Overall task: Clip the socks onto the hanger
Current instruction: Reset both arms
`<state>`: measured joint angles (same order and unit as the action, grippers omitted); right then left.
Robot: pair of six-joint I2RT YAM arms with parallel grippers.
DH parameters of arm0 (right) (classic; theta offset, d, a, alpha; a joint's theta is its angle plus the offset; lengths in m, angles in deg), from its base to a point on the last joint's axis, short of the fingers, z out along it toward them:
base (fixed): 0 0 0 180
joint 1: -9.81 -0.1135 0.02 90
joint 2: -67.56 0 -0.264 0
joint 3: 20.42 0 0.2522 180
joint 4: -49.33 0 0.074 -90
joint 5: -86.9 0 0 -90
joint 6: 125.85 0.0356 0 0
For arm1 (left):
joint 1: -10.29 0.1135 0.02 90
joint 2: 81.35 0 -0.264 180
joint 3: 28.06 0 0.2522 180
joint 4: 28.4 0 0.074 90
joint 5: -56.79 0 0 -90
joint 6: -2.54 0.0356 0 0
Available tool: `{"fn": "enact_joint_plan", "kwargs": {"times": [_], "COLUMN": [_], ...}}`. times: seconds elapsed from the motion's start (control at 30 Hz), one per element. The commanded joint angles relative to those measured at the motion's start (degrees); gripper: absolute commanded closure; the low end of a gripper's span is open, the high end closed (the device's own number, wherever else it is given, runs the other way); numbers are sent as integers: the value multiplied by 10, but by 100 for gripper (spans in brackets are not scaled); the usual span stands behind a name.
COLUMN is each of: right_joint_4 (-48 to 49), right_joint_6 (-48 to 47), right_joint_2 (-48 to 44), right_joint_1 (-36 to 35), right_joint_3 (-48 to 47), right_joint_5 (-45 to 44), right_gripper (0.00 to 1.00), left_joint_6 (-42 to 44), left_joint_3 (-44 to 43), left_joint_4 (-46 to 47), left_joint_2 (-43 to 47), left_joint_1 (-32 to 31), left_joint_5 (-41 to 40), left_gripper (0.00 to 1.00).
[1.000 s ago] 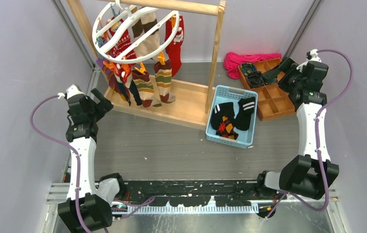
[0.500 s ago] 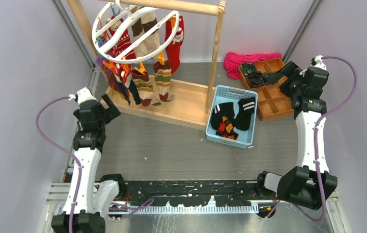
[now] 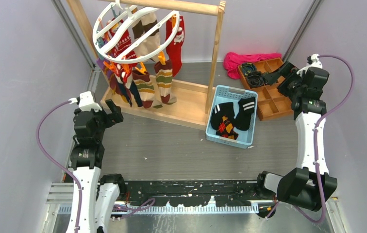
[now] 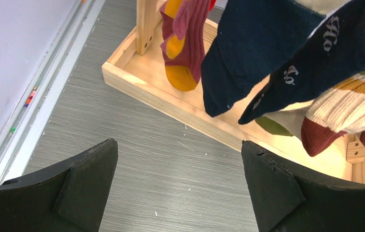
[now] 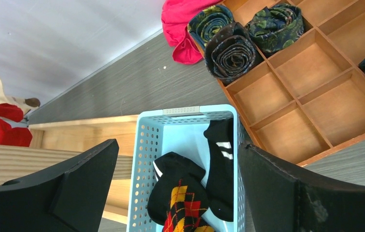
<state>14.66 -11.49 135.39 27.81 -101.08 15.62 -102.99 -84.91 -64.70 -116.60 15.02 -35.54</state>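
A white round clip hanger point(image 3: 132, 34) hangs from the wooden rack's top bar point(image 3: 172, 6) with several socks clipped to it. In the left wrist view a navy sock point(image 4: 253, 53), a maroon and yellow sock point(image 4: 185, 43) and a striped sock point(image 4: 349, 106) dangle over the rack's base point(image 4: 171, 104). A blue basket point(image 3: 219, 94) holds a black argyle sock point(image 3: 224, 127) and a black sock with white stripes point(image 3: 246, 112). My left gripper point(image 3: 116, 114) point(image 4: 178, 150) is open and empty above the floor beside the base. My right gripper point(image 3: 275, 74) point(image 5: 178, 147) is open and empty, high above the wooden tray.
A wooden divided tray point(image 3: 269, 99) point(image 5: 311, 87) with rolled ties point(image 5: 231, 53) sits right of the basket, a pink cloth point(image 3: 247, 60) behind it. The rack's upright post point(image 3: 214, 58) stands between hanger and basket. Purple walls close in on both sides.
My left arm has drawn back toward the near edge and slightly right, away from the rack's left end. The right wrist shifted a little above the tray. Both grippers stayed open.
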Motion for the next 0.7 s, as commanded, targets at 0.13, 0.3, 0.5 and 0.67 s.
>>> {"fn": "enact_joint_plan", "kwargs": {"times": [0.13, 0.3, 0.5, 0.67], "right_joint_4": [44, 55, 60, 60], "right_joint_6": [3, 8, 13, 19], "right_joint_2": [-19, -21, -23, -27], "right_joint_1": [2, 2, 2, 2], "right_joint_3": [14, 22, 26, 28], "right_joint_5": [32, 32, 35, 40], "right_gripper": [0, 0, 0, 0], "left_joint_6": [20, 20, 21, 21], "left_joint_3": [2, 3, 5, 5], "left_joint_4": [28, 28, 30, 31], "left_joint_2": [-4, -5, -5, -4], "left_joint_1": [-2, -1, -2, -1], "left_joint_5": [34, 37, 37, 37], "left_gripper": [0, 0, 0, 0]}}
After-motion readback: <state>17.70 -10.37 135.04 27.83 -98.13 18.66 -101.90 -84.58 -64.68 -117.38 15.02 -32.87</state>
